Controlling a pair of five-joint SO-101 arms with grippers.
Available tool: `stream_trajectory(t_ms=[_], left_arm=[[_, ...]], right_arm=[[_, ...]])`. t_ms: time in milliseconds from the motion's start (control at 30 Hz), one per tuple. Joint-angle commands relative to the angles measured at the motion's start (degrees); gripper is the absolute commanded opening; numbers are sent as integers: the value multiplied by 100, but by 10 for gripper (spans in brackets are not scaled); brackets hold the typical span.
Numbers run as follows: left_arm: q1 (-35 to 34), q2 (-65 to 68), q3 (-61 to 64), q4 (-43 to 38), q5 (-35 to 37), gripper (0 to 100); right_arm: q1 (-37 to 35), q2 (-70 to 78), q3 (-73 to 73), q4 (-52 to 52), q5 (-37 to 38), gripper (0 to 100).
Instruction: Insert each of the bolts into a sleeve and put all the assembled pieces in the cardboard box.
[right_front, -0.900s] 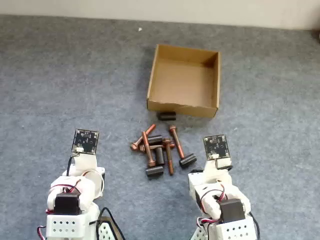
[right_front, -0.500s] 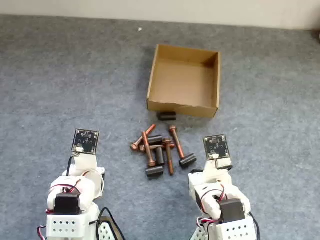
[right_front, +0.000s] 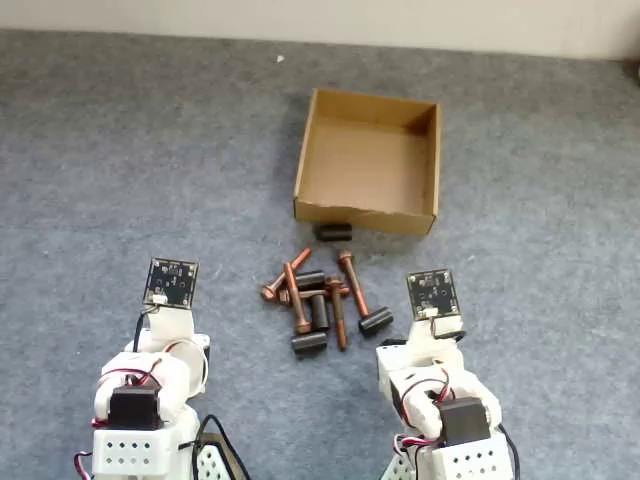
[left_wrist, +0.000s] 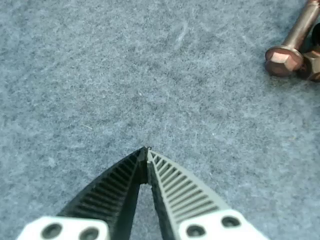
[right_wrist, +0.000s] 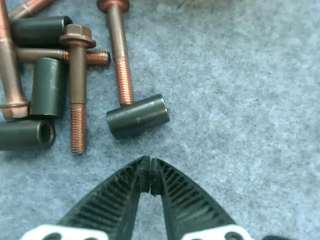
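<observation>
Several copper bolts (right_front: 296, 295) and dark sleeves (right_front: 309, 343) lie in a loose pile on the grey carpet between the two arms. One more sleeve (right_front: 334, 232) rests against the front wall of the cardboard box (right_front: 366, 216). My right gripper (right_wrist: 150, 167) is shut and holds nothing, just short of a sleeve (right_wrist: 138, 117) with a bolt (right_wrist: 119, 50) touching its side. My left gripper (left_wrist: 146, 156) is shut on bare carpet, with two bolt heads (left_wrist: 284, 59) off to one side. Both arms are folded back near the table's front edge.
The open cardboard box has a bare floor (right_front: 370, 165) and stands beyond the pile. Grey carpet (right_front: 120, 160) spreads wide on the left and on the right of the box.
</observation>
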Motion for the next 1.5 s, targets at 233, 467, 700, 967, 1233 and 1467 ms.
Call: stream_trajectory(t_ms=[233, 467, 700, 967, 1233, 1467], left_arm=[[48, -40, 110, 35, 70, 7], [48, -40, 110, 35, 70, 7], [75, -40, 110, 35, 70, 7], [488, -40, 110, 35, 70, 8], [611, -40, 110, 26, 53, 11], [611, -40, 110, 44, 44, 11]], right_arm=[[57, -66, 813, 13, -18, 8], [57, -66, 813, 13, -18, 8], [57, -66, 813, 13, -18, 8], [31, -84, 813, 4, -9, 8], [57, -92, 321, -409, -44, 8], [57, -31, -1007, -374, -308, 8]])
